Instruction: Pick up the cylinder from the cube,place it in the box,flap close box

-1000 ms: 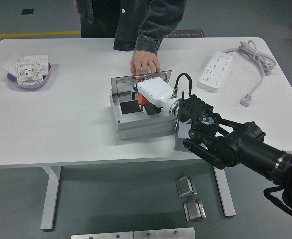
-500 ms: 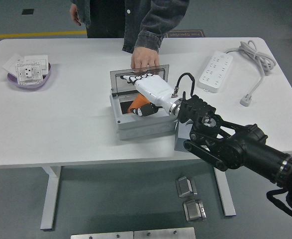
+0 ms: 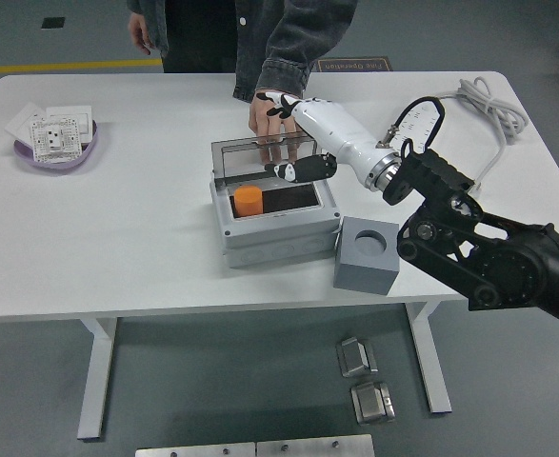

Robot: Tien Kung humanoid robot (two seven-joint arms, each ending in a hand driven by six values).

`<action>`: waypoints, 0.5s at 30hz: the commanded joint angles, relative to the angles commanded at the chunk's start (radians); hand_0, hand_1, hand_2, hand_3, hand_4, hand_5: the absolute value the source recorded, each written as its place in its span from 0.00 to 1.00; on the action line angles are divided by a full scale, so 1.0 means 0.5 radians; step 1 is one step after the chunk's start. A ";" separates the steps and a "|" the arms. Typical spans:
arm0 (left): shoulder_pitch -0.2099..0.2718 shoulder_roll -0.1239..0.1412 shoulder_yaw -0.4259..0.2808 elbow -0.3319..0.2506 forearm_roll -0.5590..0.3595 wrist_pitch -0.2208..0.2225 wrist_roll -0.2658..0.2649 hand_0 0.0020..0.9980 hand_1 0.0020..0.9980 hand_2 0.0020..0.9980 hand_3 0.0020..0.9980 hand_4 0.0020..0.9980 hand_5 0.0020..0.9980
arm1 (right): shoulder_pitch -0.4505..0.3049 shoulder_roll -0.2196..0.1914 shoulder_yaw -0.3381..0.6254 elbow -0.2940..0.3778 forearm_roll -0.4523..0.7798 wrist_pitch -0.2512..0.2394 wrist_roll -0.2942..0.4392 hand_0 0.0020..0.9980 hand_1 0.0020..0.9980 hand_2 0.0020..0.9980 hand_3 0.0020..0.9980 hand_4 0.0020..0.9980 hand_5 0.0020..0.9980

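Observation:
The orange cylinder (image 3: 249,200) lies inside the grey box (image 3: 277,234), at the left of its dark opening. The box's clear lid (image 3: 256,156) stands upright at the back. My right hand (image 3: 294,139), white with black fingertips, hovers above the lid's right part, open and holding nothing. A person's hand (image 3: 268,125) rests just behind the lid's top edge, close to my fingers. The grey cube (image 3: 366,254), with a round empty socket on top, stands right of the box near the table's front edge.
A white power strip (image 3: 414,125) with its cable lies at the back right. A purple dish (image 3: 56,140) holding white socket parts sits at the far left. The person stands at the table's far side. Metal parts (image 3: 358,358) lie on the floor below.
My right hand let go of the orange cylinder inside the box, then rose and moved back to the lid. The grey cube, earlier hidden by my arm, now shows.

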 joint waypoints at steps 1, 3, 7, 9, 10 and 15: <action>-0.003 0.002 0.005 0.000 -0.004 0.000 0.000 0.69 0.70 0.64 0.78 0.53 0.08 | 0.021 0.010 0.005 -0.027 0.012 0.005 0.008 0.80 0.71 0.75 0.88 0.78 0.23; -0.008 0.007 0.015 0.000 -0.012 0.001 0.000 0.69 0.70 0.64 0.78 0.53 0.08 | 0.065 0.042 0.001 -0.106 0.037 0.011 0.031 0.80 0.71 0.75 0.88 0.78 0.23; -0.021 0.016 0.021 0.000 -0.010 -0.002 0.002 0.69 0.70 0.64 0.78 0.51 0.07 | 0.130 0.135 -0.056 -0.281 0.116 0.002 0.096 0.79 0.69 0.74 0.88 0.77 0.23; -0.030 0.021 0.029 0.000 -0.013 -0.003 0.002 0.69 0.70 0.64 0.78 0.51 0.07 | 0.147 0.175 -0.099 -0.361 0.158 -0.006 0.125 0.79 0.69 0.74 0.88 0.77 0.23; -0.036 0.024 0.035 0.000 -0.016 -0.003 0.001 0.69 0.70 0.64 0.77 0.51 0.07 | 0.156 0.195 -0.125 -0.406 0.181 -0.010 0.139 0.78 0.69 0.74 0.87 0.77 0.24; -0.051 0.032 0.087 0.000 -0.057 -0.005 -0.010 0.69 0.70 0.64 0.77 0.51 0.07 | 0.168 0.244 -0.233 -0.571 0.260 -0.019 0.180 0.78 0.69 0.74 0.87 0.77 0.24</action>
